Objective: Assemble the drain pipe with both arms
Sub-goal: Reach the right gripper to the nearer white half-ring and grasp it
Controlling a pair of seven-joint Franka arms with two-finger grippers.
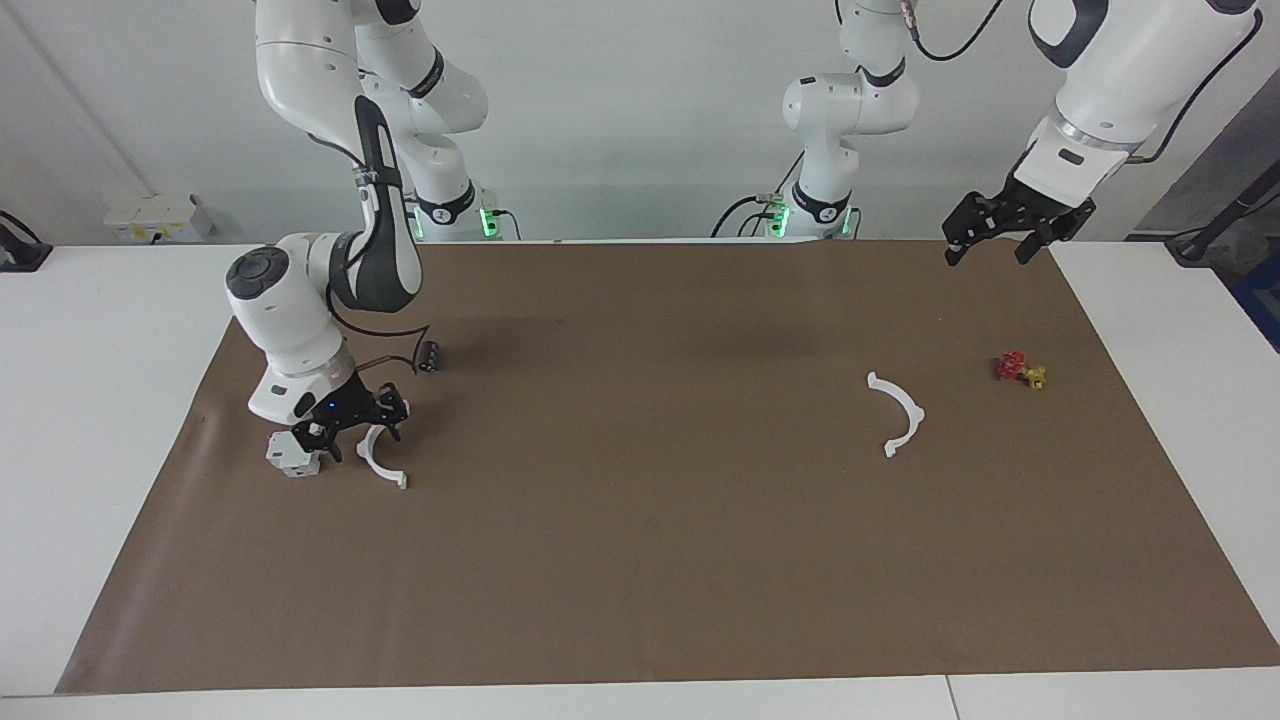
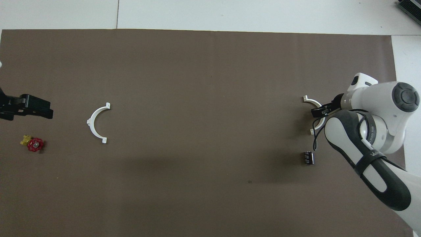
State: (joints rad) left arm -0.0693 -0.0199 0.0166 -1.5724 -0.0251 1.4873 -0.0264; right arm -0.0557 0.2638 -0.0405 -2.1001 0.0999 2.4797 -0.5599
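Note:
The drain pipe lies as two separate white half-rings on the brown mat. One half-ring (image 1: 900, 416) (image 2: 96, 123) lies toward the left arm's end. The other half-ring (image 1: 381, 465) (image 2: 312, 102) lies toward the right arm's end. My right gripper (image 1: 362, 438) (image 2: 318, 112) is down at the mat, open, with its fingers on either side of the middle of that half-ring. My left gripper (image 1: 988, 252) (image 2: 41, 111) is open and empty, raised over the mat's edge at the left arm's end, well apart from the first half-ring.
A grey-white blocky box (image 1: 292, 456) sits beside the right gripper, hidden by the arm in the overhead view. A small black cylinder (image 1: 430, 356) (image 2: 308, 157) lies nearer to the robots than that half-ring. A red and yellow valve piece (image 1: 1018, 368) (image 2: 33, 144) lies under the left gripper.

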